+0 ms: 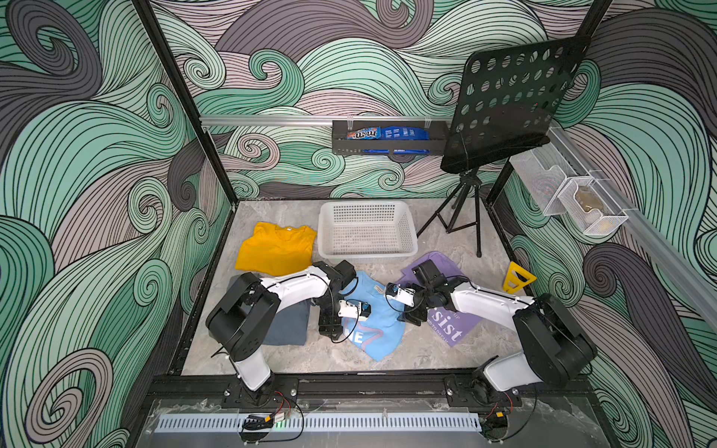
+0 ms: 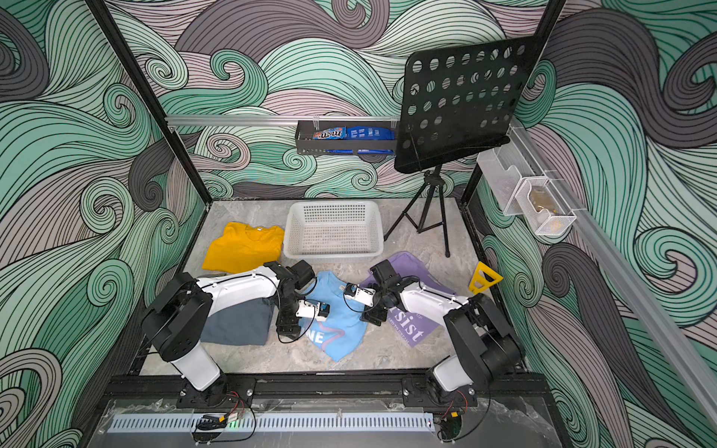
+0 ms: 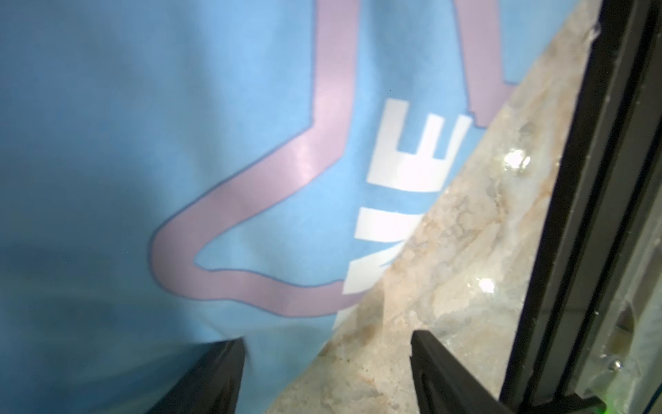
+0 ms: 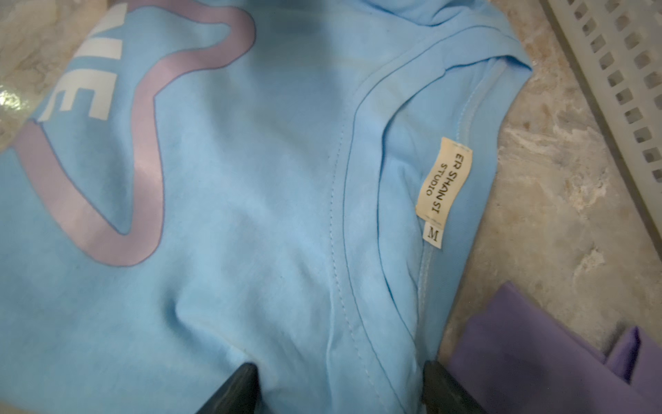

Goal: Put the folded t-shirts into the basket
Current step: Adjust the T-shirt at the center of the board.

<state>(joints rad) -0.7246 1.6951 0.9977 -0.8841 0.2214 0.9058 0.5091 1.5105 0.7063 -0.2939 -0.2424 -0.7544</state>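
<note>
The left jaws are standing apart, straddling the side edge of the light blue t-shirt (image 3: 179, 143) by its lettering, one finger over cloth and one over bare surface (image 3: 430, 286). The right jaws are also gaping, bracketing the collar end beside the lavender t-shirt (image 4: 537, 358). The blue shirt is lying between both arms, equally near each, its long axis pointing collar-first toward the basket (image 1: 368, 254) just beyond.

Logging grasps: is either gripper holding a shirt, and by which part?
Nothing is held. The left gripper and right gripper stand open over the light blue t-shirt, left at its edge, right by the collar.
</note>
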